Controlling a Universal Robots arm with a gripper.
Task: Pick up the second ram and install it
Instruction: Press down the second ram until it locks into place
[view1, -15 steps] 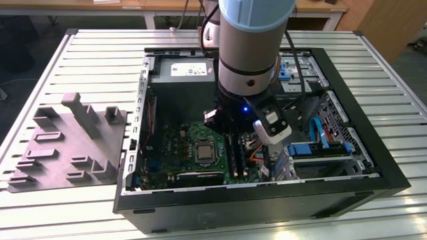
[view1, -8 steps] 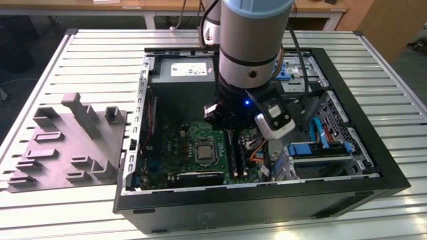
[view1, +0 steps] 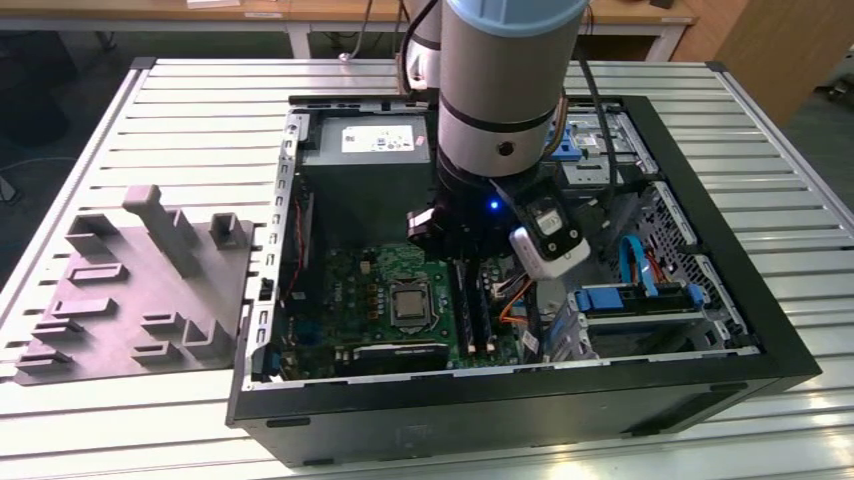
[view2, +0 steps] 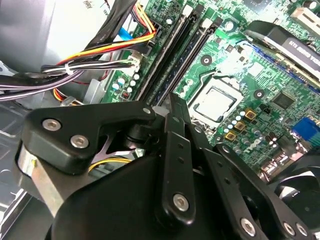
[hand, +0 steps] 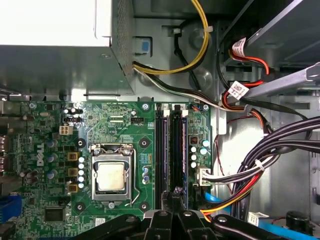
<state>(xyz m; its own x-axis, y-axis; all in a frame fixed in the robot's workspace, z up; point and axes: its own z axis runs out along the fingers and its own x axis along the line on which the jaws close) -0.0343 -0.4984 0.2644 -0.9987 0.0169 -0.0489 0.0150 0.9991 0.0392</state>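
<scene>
My gripper (hand: 177, 192) is down inside the open computer case (view1: 747, 300), over the motherboard (hand: 125, 125). Its fingers are drawn together, shut, with the tip on one end of the two long black memory slots. The second ram (hand: 177, 150) is a dark stick lying along the slot nearer the cable bundle, directly in line with the tip. In the second wrist view its blue edge (view2: 183, 62) runs away from my gripper (view2: 169, 100). In the exterior view my gripper (view1: 467, 262) stands just above the ram (view1: 481, 300). I cannot tell whether the stick is fully seated.
The filled processor socket (hand: 111, 176) lies beside the slots. A thick bundle of black, red and yellow cables (hand: 260, 165) runs close on the other side. The power supply (view1: 363, 140) and drive cage (view1: 641, 300) crowd the case. A grey parts fixture (view1: 134, 290) sits on the table.
</scene>
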